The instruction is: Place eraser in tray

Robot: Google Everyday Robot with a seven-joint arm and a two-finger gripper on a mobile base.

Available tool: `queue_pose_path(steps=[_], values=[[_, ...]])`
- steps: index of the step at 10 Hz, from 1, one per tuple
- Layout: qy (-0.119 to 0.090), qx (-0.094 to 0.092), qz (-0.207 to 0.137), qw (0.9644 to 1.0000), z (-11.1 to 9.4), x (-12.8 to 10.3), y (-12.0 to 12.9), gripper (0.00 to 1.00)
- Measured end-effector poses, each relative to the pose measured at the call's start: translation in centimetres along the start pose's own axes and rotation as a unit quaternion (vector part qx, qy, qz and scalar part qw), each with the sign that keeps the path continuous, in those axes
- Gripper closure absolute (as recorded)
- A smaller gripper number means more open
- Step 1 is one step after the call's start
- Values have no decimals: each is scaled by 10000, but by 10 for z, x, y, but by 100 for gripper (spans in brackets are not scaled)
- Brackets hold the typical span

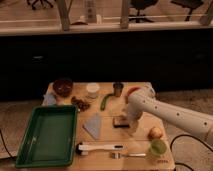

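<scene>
Wooden table [107,135] seen from the front, contents listed from left to right. The green tray [22,142], a large shallow rectangle with a raised rim, occupies the near left corner of the table and holds nothing. Behind it, at the far left edge, lies a pale blue item [48,99] too indistinct to name, and next to that stands a dark round bowl [63,86]. A small cluster of dark brown pieces [81,103] lies just in front of the bowl, with a white round container [92,90] to its right. Nearer the viewer, a grey-blue triangular cloth [93,125] lies beside the tray's right rim, and a long white-handled tool [100,148] lies crosswise along the front edge. A curved green vegetable [105,101] and a small metal cup [118,89] sit toward the back centre. The eraser [120,122], a small dark block, rests flat on the table at mid-depth, right of the cloth and well apart from the tray. The gripper [128,121] is lowered directly beside the eraser's right end, its jaws spread fully apart and gripping nothing. A fork [127,155] lies near the front edge. The white arm [170,116] extends away to the right, above a round yellowish fruit [155,132] and a green cup [158,148].
</scene>
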Motion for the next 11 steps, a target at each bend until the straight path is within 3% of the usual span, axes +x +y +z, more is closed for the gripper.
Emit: queue_pose_path(steps=[11], values=[[-107, -93, 33, 9999, 10, 4, 1, 20]])
